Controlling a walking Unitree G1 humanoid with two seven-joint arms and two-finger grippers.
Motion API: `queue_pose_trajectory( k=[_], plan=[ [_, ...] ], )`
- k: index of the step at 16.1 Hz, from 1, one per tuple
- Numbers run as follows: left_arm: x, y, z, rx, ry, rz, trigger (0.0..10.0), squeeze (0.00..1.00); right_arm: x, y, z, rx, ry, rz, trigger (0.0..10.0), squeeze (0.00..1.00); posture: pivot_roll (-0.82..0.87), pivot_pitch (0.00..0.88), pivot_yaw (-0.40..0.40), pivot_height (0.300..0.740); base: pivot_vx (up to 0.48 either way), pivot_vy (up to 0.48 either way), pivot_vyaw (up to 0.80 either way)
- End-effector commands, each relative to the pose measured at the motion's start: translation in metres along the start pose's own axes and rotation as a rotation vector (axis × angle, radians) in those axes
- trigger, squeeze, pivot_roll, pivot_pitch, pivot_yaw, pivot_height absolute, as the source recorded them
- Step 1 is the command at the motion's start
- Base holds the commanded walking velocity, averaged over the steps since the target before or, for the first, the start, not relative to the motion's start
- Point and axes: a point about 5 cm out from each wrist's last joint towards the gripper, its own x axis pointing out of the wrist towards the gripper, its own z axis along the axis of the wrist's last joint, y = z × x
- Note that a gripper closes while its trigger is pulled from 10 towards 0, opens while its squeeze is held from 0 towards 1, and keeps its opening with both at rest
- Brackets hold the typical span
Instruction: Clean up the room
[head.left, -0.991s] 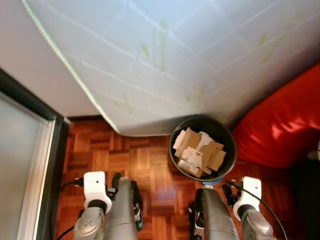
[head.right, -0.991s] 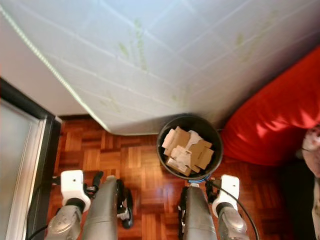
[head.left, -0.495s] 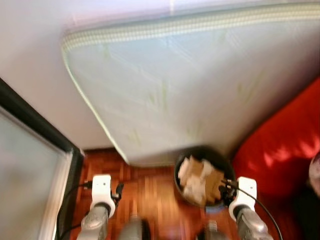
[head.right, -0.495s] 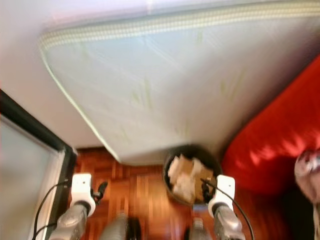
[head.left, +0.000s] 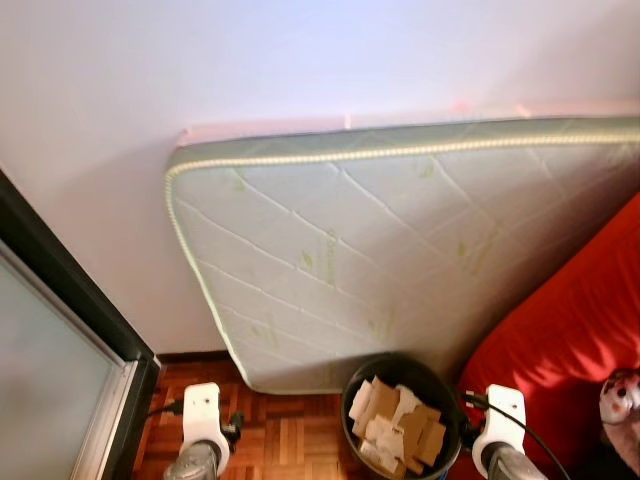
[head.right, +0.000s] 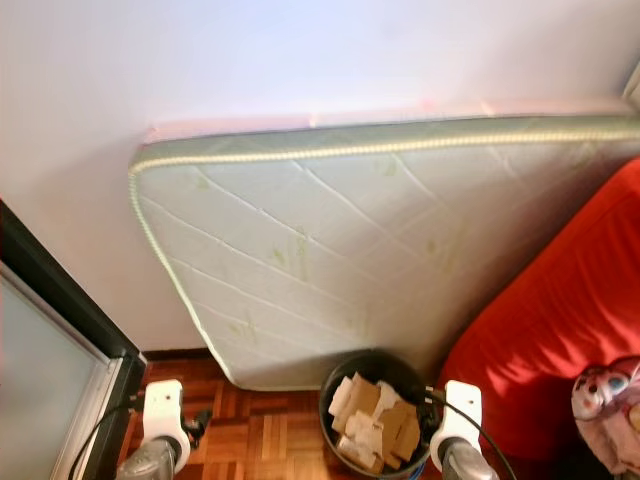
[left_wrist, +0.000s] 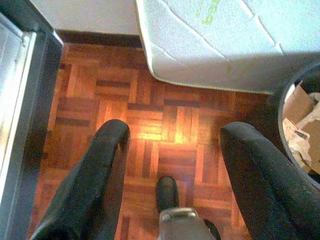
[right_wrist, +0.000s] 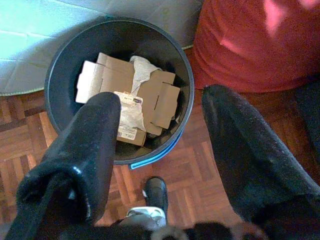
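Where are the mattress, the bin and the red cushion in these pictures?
mattress (head.left: 400, 260): left eye view, middle of its quilted face.
bin (right_wrist: 67, 65): right wrist view, bare inner wall.
red cushion (head.right: 560, 330): right eye view, middle of its red cover.

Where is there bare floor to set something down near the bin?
Bare parquet floor lies between the dark door frame, the mattress and the black bin. The bin holds cardboard pieces, and the red cushion crowds its far side.
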Motion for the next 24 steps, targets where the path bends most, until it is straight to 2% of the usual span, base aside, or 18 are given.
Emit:
queue_pose_trajectory(
  k=[1, 5, 7, 12, 17, 20, 22, 24],
  plan=[
    [-0.003, 0.003, -0.014, -0.011, 0.064, 0.011, 10.0, 0.0, -0.003, -0.004, -0.011, -0.021, 0.044, -0.002, 10.0, 0.0, -0.1, 0.0, 0.016, 0.74, 0.0, 0.0, 0.0],
    [-0.005, 0.006, -0.021, -0.017, 0.096, 0.024, 10.0, 0.0, 0.001, 0.0, -0.002, -0.063, 0.046, 0.008, 10.0, 0.0, -0.09, 0.0, 0.021, 0.74, 0.0, 0.0, 0.0],
    [-0.005, 0.007, -0.019, -0.009, 0.098, 0.022, 10.0, 0.0, 0.001, 0.002, 0.0, -0.054, 0.049, 0.005, 10.0, 0.0, -0.09, 0.001, 0.029, 0.74, 0.0, 0.0, 0.0],
    [-0.005, 0.006, -0.02, 0.018, 0.096, 0.009, 10.0, 0.0, 0.002, 0.004, -0.001, -0.052, 0.064, 0.001, 10.0, 0.0, -0.1, 0.0, 0.041, 0.74, 0.0, 0.0, -0.68],
    [-0.009, 0.012, -0.032, 0.048, 0.134, 0.021, 10.0, 0.0, 0.001, 0.013, -0.007, -0.103, 0.085, 0.038, 10.0, 0.0, -0.1, 0.0, 0.057, 0.74, 0.0, 0.0, -0.67],
    [-0.01, 0.013, -0.033, 0.051, 0.135, 0.023, 10.0, 0.0, 0.001, 0.011, -0.009, -0.115, 0.091, 0.048, 10.0, 0.0, -0.1, 0.0, 0.049, 0.74, 0.0, 0.0, -0.67],
    [-0.008, 0.013, -0.028, 0.147, 0.12, 0.016, 10.0, 0.0, 0.001, 0.011, -0.006, -0.131, 0.082, 0.057, 10.0, 0.0, -0.09, 0.0, 0.04, 0.74, 0.0, -0.216, -0.67],
    [-0.008, 0.014, -0.027, 0.121, 0.124, 0.03, 10.0, 0.0, 0.001, 0.011, -0.004, -0.138, 0.074, 0.064, 10.0, 0.0, -0.08, 0.0, 0.032, 0.74, 0.0, -0.24, -0.67]
  ],
)
